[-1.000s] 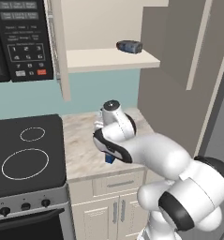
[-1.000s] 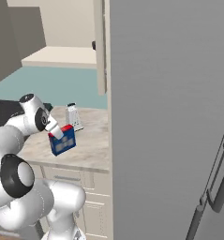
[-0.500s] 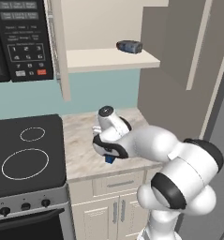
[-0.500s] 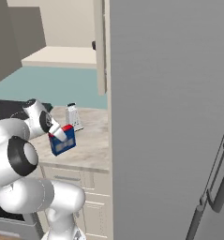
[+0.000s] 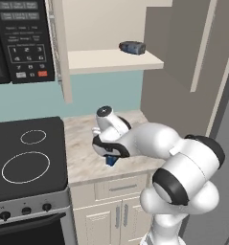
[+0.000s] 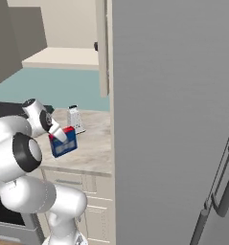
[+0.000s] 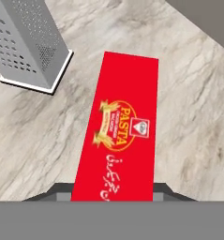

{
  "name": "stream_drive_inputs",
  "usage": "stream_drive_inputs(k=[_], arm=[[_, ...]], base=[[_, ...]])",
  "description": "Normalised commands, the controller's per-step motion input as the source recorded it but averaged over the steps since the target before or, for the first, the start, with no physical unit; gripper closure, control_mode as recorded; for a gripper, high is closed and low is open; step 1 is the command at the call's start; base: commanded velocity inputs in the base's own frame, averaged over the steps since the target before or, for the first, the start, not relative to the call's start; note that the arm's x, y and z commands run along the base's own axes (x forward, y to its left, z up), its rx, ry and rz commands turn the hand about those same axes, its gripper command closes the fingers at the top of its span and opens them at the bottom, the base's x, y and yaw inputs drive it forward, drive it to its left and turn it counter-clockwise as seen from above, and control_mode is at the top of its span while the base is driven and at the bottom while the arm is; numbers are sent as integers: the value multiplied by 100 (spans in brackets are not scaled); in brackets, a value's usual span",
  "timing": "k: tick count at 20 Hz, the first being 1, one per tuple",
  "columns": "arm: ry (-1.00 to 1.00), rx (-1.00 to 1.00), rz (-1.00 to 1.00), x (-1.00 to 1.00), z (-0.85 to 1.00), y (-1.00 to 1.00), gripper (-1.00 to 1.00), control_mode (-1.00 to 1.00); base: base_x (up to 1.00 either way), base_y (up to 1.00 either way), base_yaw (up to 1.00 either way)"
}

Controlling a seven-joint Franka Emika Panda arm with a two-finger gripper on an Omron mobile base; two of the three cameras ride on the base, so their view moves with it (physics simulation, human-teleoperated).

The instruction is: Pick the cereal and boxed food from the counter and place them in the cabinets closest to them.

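Left base view: gripper [image 5: 110, 157] low over table [image 5: 82, 162], near front edge, right of stove [image 5: 25, 158]. One boxed food [image 5: 111, 161], blue sliver showing under hand. One dark canister [image 5: 132, 47] on open cabinet shelf [image 5: 111, 60].

Right base view: boxed food, blue face with red top, stands tilted on table beside one grater [image 6: 75, 118]. Hand at its top.

Hand view: red "PASTA" top face, long axis running away from camera, leaning right. Dark fingertips [image 7: 52, 192] flank its near end; jaws look pressed on box, contact not clear.
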Motion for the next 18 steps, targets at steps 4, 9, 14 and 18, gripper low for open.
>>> stream_drive_inputs(k=[4,9,14,18], arm=[[0,4,0,0,49,-2,100,-100],[4,1,0,0,68,0,100,-100],[6,0,0,-2,68,0,100,-100],[6,0,1,-40,52,0,100,-100]], base=[[0,0,0],[0,0,0],[0,0,0],[0,0,0]])
